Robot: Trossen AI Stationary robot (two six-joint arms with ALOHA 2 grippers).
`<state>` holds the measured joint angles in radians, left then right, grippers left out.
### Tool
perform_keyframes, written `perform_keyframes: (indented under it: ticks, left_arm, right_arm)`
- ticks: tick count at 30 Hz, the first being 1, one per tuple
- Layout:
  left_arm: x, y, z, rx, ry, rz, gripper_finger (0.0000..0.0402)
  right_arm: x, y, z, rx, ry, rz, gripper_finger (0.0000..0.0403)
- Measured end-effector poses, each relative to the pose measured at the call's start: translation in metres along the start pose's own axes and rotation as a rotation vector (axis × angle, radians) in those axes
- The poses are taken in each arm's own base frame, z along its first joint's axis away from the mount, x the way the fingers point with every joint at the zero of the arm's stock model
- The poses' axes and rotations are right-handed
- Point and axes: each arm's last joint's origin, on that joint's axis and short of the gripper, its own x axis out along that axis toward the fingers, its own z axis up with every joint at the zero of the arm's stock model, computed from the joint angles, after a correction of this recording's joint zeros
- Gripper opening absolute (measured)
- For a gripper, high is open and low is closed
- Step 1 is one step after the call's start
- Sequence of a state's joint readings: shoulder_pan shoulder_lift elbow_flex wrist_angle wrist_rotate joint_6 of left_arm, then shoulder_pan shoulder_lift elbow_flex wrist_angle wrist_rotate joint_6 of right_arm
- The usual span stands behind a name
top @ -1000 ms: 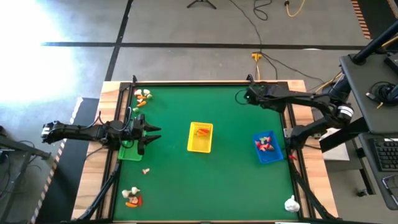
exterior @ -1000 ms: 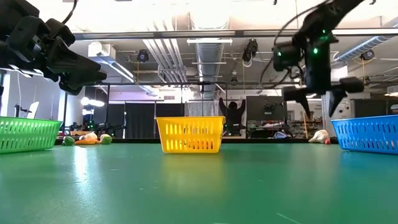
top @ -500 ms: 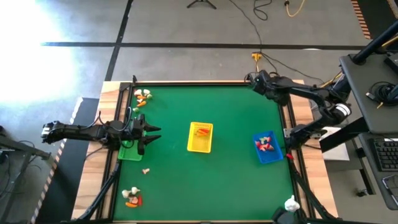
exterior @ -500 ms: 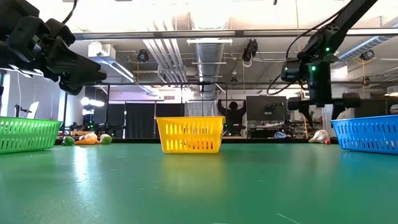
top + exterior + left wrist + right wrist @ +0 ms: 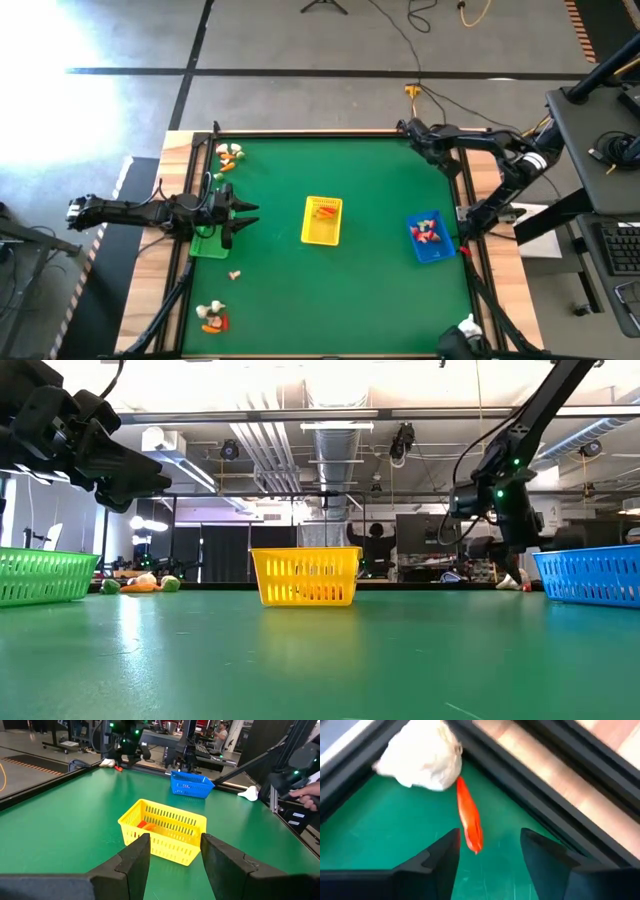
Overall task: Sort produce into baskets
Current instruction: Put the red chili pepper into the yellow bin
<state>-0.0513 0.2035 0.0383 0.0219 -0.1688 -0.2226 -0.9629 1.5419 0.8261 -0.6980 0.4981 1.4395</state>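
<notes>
My right gripper point(image 5: 410, 128) hangs open over the table's far right corner, fingers pointing steeply down. In the right wrist view a slim orange-red piece point(image 5: 469, 822) of produce lies there on the green mat. Its near end lies between my open fingers point(image 5: 489, 840), untouched, and a white piece point(image 5: 420, 755) rests against the frame beside it. My left gripper point(image 5: 245, 214) waits open and empty above the green basket point(image 5: 208, 243) at the left edge. The yellow basket point(image 5: 321, 220) stands mid-table. The blue basket point(image 5: 430, 238) stands at the right.
Loose produce lies at the far left point(image 5: 230, 153) and the near left point(image 5: 210, 318). A single piece point(image 5: 235, 273) lies near the green basket, and a white piece point(image 5: 468, 325) sits at the near right edge. The dark frame rails point(image 5: 530, 780) close in the corner. A person's hand point(image 5: 305, 790) shows beyond the right edge.
My right gripper has moved toward the table's far right corner and sunk lower, coming down over the white and orange-red pieces there.
</notes>
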Motion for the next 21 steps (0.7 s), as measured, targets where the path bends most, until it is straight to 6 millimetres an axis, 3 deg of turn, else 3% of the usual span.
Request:
perform_keyframes:
  ticks: [10, 16, 21]
  left_arm:
    - [0.000, 0.000, 0.000, 0.000, 0.000, 0.000, 0.0158]
    - [0.000, 0.000, 0.000, 0.000, 0.001, 0.001, 0.0158]
    - [0.000, 0.000, 0.000, 0.000, 0.000, 0.000, 0.0158]
  right_arm:
    - [0.009, 0.002, -0.015, 0.064, -0.019, -0.041, 0.0092]
    - [0.011, 0.006, -0.028, -0.005, -0.028, -0.042, 0.0026]
    - [-0.001, 0.006, -0.037, -0.049, 0.005, 0.018, 0.0010]
